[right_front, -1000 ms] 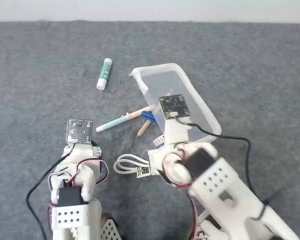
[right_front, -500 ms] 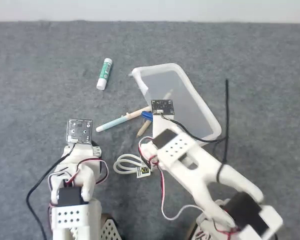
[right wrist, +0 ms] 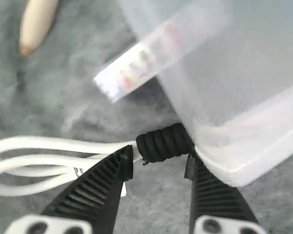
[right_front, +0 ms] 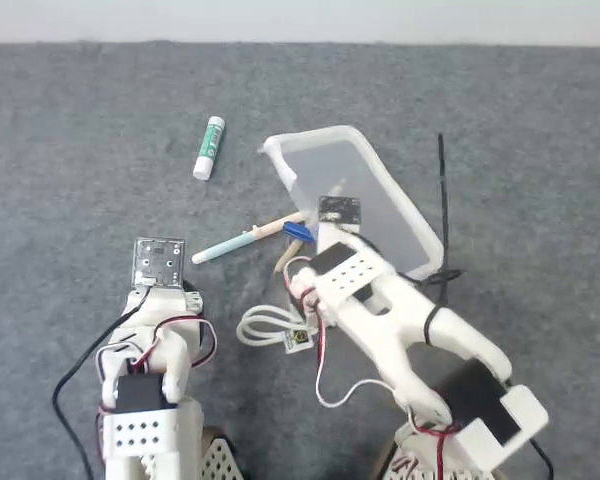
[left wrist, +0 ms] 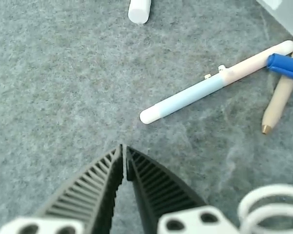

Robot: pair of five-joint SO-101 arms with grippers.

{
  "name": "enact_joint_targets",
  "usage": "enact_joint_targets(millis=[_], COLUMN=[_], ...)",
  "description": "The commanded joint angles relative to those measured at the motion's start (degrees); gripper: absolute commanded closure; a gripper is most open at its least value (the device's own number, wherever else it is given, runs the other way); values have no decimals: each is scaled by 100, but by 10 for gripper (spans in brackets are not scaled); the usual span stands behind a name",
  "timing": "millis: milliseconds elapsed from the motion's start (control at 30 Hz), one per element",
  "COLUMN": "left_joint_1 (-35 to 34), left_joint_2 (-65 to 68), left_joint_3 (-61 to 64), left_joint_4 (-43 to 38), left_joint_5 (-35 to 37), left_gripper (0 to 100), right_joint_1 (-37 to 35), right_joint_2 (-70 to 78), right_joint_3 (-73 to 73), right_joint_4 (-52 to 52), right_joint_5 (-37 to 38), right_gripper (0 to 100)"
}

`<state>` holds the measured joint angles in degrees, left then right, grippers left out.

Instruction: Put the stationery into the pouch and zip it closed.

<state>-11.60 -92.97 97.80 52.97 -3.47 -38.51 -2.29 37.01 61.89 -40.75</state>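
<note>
On grey mat (right_front: 80,120), right fingers (right wrist: 97,190) part open around cable (right wrist: 163,141) shifted it; left fingers (left wrist: 156,180) together.

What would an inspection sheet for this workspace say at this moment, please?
Surface: grey mat, flat.
Job's things: translucent pouch lying on the mat; glue stick apart from it; pen, pencil and blue item bunched beside the pouch; white cord loop by its near corner.
Clutter: nothing seen.
Hands: left hand shut, empty, over the mat near the pen; right hand part open around the black wrap at the pouch's corner.
Cables: black cable arches off the right arm.
Surroundings: pale wall behind the mat.
</note>
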Motion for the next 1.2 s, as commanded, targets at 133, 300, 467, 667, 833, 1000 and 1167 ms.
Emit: enact_joint_targets(millis=[133, 300, 467, 667, 833, 1000, 1167], left_joint_1=[0, 0, 0, 0, 0, 0, 0], left_joint_2=[-88, -88, -88, -88, -88, -88, -88], left_joint_3=[-215, -215, -215, -215, -215, -215, -215], left_joint_4=[-176, -176, -176, -176, -176, -176, -176], left_joint_5=[9, 9, 9, 9, 9, 9, 9], left_gripper=[987, 987, 987, 987, 987, 987, 987], right_joint_1=[418, 374, 409, 549, 690, 681, 681], right_joint_2=[-75, -75, -40, 198, 673, 848, 462], right_joint_3=[-281, -835, -1213, -1055, -985, -1011, -1011], right_joint_4=[-22, 778, 1138, 655, 391, 514, 945], right_joint_5=[-246, -273, -264, -273, -255, 105, 668], right_gripper=[824, 827, 825, 827, 829, 913, 975])
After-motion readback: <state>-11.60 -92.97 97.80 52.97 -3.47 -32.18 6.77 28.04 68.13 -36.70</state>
